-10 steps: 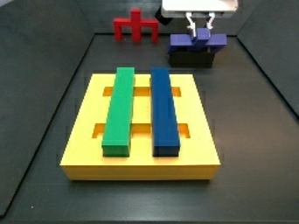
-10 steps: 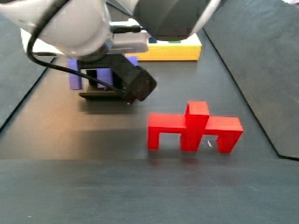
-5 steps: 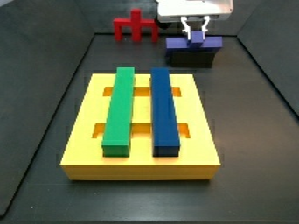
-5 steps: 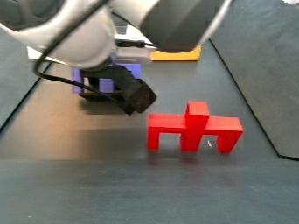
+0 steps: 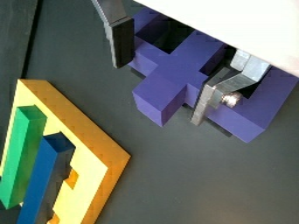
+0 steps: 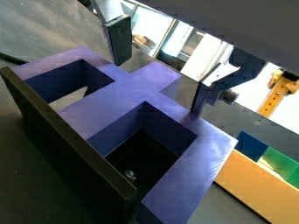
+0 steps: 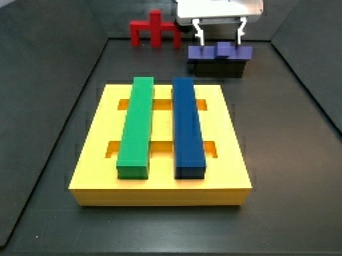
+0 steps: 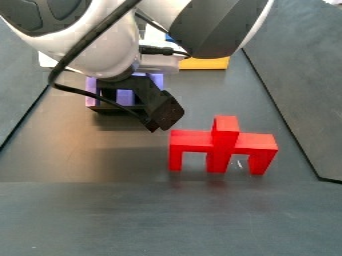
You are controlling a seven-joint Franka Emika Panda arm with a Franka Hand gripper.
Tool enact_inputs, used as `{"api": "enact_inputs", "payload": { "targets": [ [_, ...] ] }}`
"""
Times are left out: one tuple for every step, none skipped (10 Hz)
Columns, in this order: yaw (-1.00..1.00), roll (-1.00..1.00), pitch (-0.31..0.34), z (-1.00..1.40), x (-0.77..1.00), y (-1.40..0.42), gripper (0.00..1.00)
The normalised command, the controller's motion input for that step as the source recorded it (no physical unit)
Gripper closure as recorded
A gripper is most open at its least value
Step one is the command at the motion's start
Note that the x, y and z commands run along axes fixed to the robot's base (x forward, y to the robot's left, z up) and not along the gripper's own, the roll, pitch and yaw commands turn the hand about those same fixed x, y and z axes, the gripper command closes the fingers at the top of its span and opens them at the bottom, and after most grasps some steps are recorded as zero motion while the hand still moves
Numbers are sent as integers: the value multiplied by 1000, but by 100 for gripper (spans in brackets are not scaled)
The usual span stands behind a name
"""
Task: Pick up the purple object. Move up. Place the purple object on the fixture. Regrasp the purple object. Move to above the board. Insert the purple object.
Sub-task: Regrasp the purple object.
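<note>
The hand hangs low over the fixture at the far end of the floor, its two silver plates spread wide. In both wrist views one finger stands off one side of the purple object and the other finger sits close against the opposite side; whether either pad presses the piece I cannot tell.

The purple object is a blocky matte piece, cross-shaped with stepped notches, its central arm running between the fingers. It lies on the fixture, whose black wall frames it in a wrist view. In a side view, purple lobes show above the black block, right under the hand.

Nearer the camera in that view lies the yellow board with its green bar and blue bar. A red cross-shaped piece stands near the fixture.
</note>
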Motion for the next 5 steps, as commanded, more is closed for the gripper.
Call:
{"api": "enact_inputs", "payload": {
  "targets": [
    [0,1000,71,286,0,-191,0],
    [0,1000,91,286,0,-186,0],
    [0,1000,89,214,0,-186,0],
    [0,1000,69,214,0,-180,0],
    [20,1000,54,203,0,-189,0]
  ]
}}
